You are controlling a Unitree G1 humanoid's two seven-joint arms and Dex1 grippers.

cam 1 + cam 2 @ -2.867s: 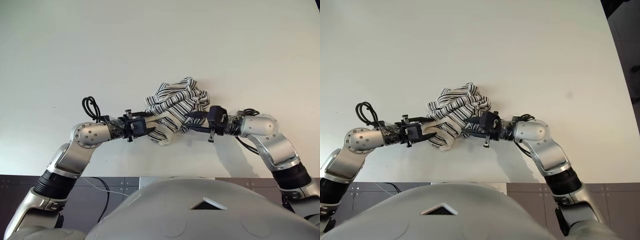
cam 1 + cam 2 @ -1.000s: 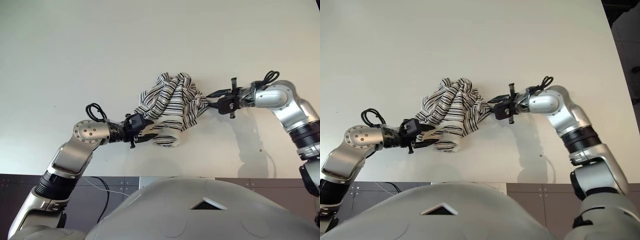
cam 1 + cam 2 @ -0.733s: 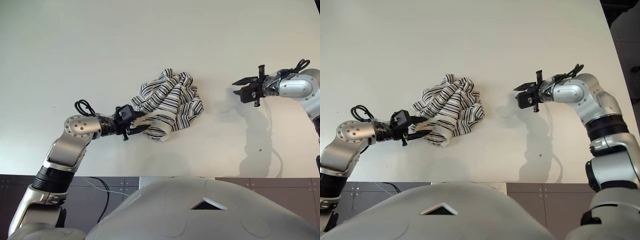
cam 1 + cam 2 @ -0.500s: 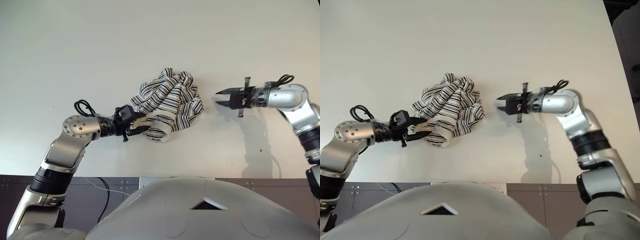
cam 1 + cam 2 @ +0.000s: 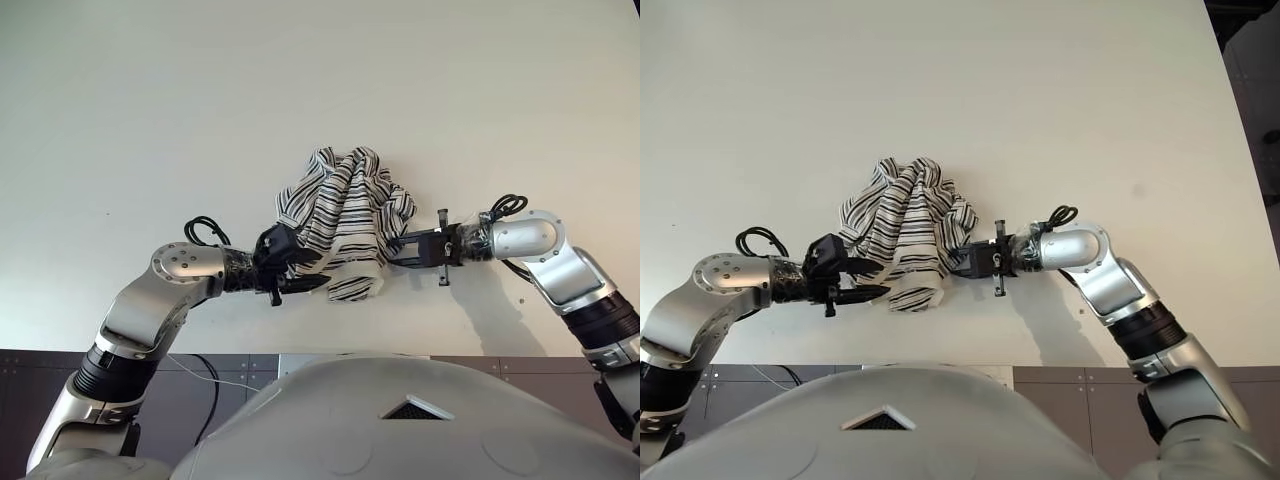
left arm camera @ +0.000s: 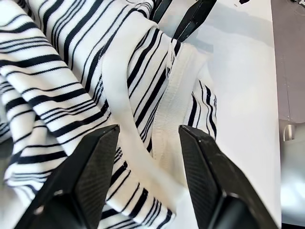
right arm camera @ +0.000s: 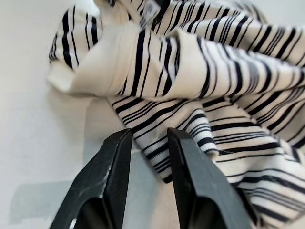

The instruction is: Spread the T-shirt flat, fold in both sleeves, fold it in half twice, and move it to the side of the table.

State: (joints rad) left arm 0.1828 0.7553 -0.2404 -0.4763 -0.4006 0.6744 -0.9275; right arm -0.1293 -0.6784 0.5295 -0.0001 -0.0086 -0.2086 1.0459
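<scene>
The black-and-white striped T-shirt (image 5: pixel 345 205) lies crumpled in a heap at the middle of the white table (image 5: pixel 150 100). My left gripper (image 5: pixel 303 272) is at the heap's near-left side, open. In the left wrist view its fingers (image 6: pixel 95 157) straddle a white-hemmed fold of the T-shirt (image 6: pixel 71 71). My right gripper (image 5: pixel 398 248) is low at the heap's right edge, open with a narrow gap. In the right wrist view its fingertips (image 7: pixel 116 143) straddle an edge of the striped T-shirt (image 7: pixel 190 62), with nothing clamped.
Bare table top surrounds the heap on the left, right and far sides. The table's front edge (image 5: pixel 200 350) runs just behind both elbows, with dark floor and a thin white cable (image 5: pixel 200 375) below it.
My right gripper swung out to the right, then came back low to the heap's right edge. The left gripper pushed right into the heap, which shifted slightly.
</scene>
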